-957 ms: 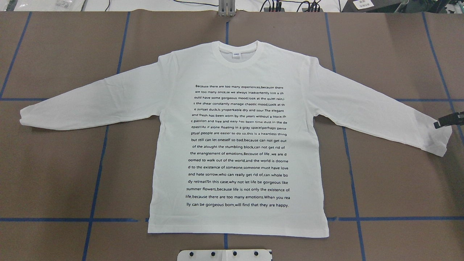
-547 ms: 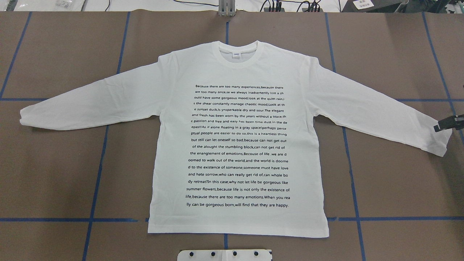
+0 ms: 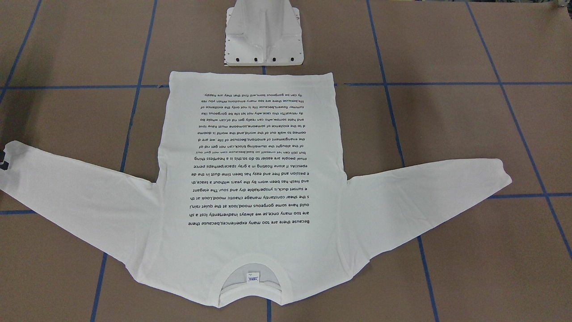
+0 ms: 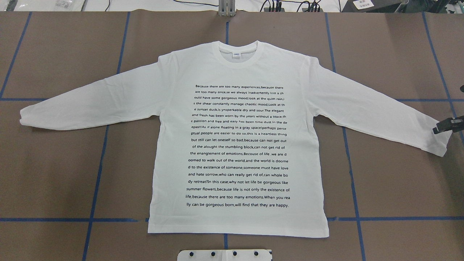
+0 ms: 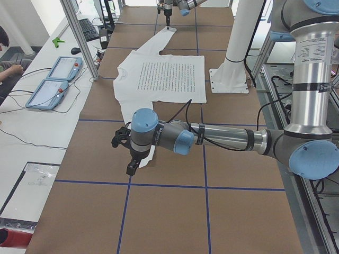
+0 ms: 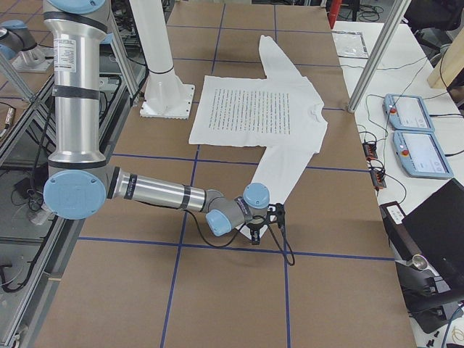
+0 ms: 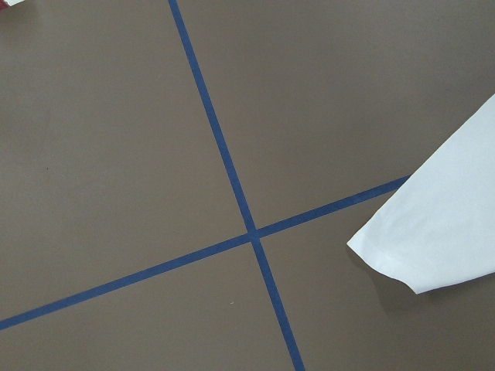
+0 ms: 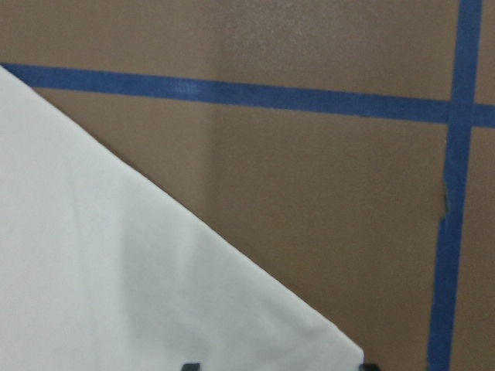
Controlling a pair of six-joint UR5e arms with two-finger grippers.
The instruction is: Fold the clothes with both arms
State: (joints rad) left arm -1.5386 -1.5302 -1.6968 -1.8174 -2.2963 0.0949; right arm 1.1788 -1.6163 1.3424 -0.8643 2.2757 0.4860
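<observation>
We see the white long-sleeved T-shirt (image 4: 235,145) lying flat on the bench (image 4: 54,174), print side up. Its collar points away from the white pedestal base (image 3: 263,36) and both sleeves are spread wide. The bench is covered in brown paper crossed by blue tape lines (image 4: 97,174).

Our right hand (image 4: 443,127) sits low at that sleeve's cuff, and its wrist view shows the fingertips partly closed with the cuff between them. Our left hand (image 5: 130,165) hangs near the other cuff; its fingers are wide open.

Beyond the bench stand metal frame posts (image 5: 79,37). A white side table there holds two blue-edged tablets (image 5: 53,79), and a person (image 5: 8,58) sits at it.
</observation>
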